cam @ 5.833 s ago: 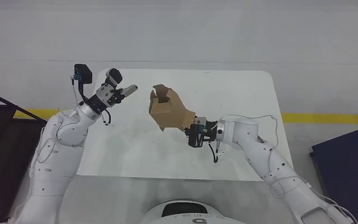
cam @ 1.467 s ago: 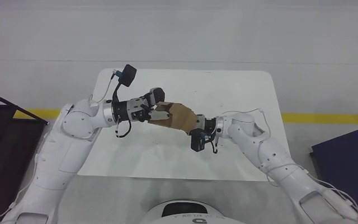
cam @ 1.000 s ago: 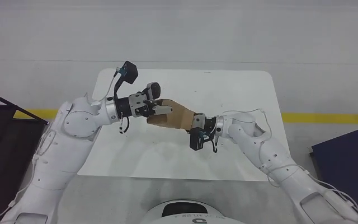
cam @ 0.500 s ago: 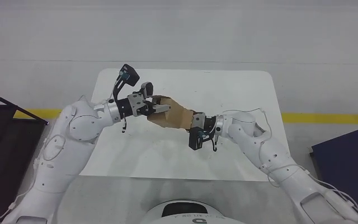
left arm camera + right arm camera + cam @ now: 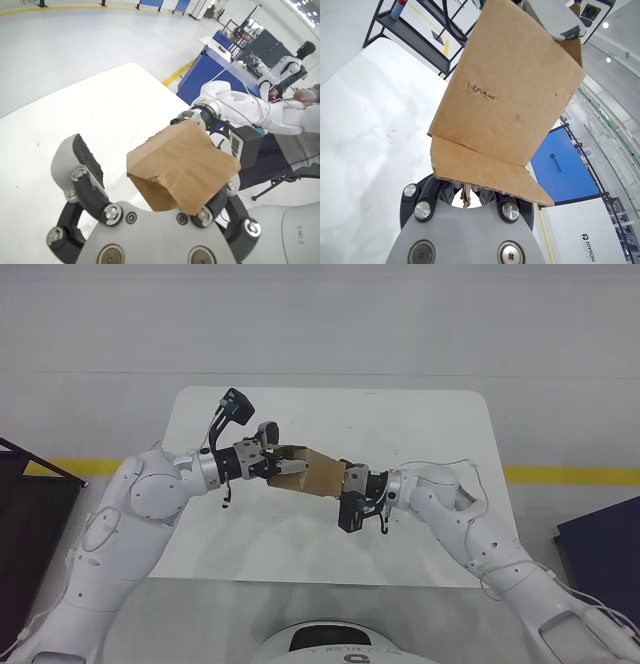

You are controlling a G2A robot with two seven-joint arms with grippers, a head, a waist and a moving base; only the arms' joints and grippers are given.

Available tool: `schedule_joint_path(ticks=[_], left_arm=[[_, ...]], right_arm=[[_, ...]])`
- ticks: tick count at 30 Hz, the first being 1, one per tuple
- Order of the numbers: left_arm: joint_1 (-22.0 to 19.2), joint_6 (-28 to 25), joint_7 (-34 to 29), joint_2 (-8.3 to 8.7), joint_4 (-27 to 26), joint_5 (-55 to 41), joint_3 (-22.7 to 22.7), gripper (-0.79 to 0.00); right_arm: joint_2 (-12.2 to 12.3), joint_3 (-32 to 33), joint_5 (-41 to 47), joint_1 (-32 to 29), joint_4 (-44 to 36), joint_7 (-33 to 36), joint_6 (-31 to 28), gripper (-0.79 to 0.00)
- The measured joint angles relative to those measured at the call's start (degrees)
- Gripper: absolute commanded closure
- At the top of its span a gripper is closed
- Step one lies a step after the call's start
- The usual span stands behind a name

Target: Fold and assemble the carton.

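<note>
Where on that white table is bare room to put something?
The white table's far right part, between the brown cardboard carton and the right edge, is bare. Crowded: the middle, around the left gripper and right gripper.

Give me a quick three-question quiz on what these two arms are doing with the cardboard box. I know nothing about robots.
1. True or false: the carton lies flat on the table.
2. Which gripper is clamped on the carton? A. left gripper B. right gripper C. neither
3. Fill in: the left gripper's fingers are ___ (open or shut).
Key: 1. False, it is held up off the table between the two arms. 2. B. 3. Open.
</note>
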Motion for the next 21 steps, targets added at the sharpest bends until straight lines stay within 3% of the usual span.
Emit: schedule_joint_path(ticks=[14,21], left_arm=[[-0.57,0.05,-0.39,-0.17,1.71,-2.94,1.11,-0.785],[-0.54,-2.85,2.3,0.14,-0.04,-3.83,-2.02,-0.785]], right_arm=[[0.52,1.4,-0.3,-1.61,-1.25,-2.04,2.61,0.0],[0.62,1.51,-0.35,-2.11,-1.38,-2.15,2.74,0.0]])
